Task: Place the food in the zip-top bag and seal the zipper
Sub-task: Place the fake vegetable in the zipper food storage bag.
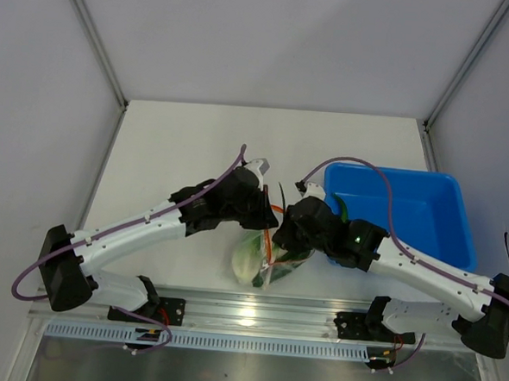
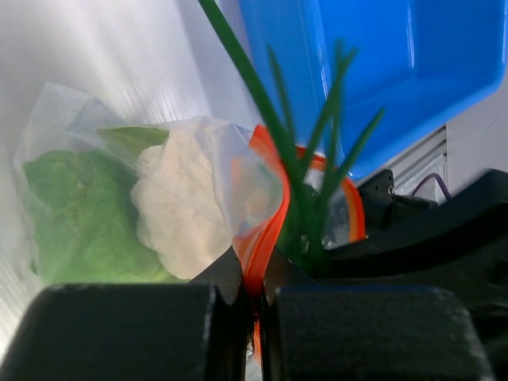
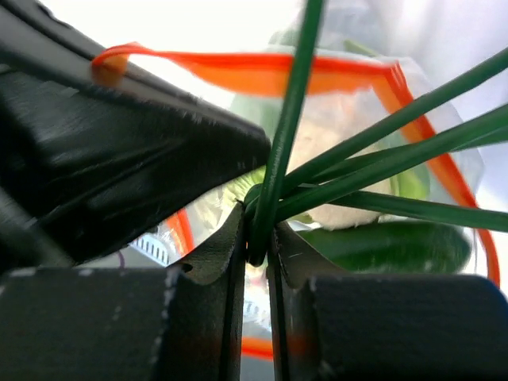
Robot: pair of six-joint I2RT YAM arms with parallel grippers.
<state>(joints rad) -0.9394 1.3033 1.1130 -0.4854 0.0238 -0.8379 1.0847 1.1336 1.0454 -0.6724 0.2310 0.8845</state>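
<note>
The zip-top bag (image 1: 259, 262) lies near the table's front edge with its mouth pointing away from the arm bases. A leafy green piece (image 2: 75, 214) and a pale whitish piece (image 2: 178, 206) of the food sit inside it. My left gripper (image 2: 252, 282) is shut on the orange-red zipper (image 2: 268, 226) at the mouth's edge. The zipper (image 3: 262, 71) curves wide apart, so the mouth is open. My right gripper (image 3: 258, 230) is shut on a bundle of long dark green stalks (image 3: 381, 159) at the mouth, and their tips fan out over the bag. From above, both grippers (image 1: 266, 215) (image 1: 284, 240) meet over the bag's mouth.
A blue rectangular bin (image 1: 408, 217) stands at the right, just behind my right arm; its wall (image 2: 397, 71) rises close behind the bag's mouth. The metal rail (image 1: 247, 311) runs along the table's near edge just below the bag.
</note>
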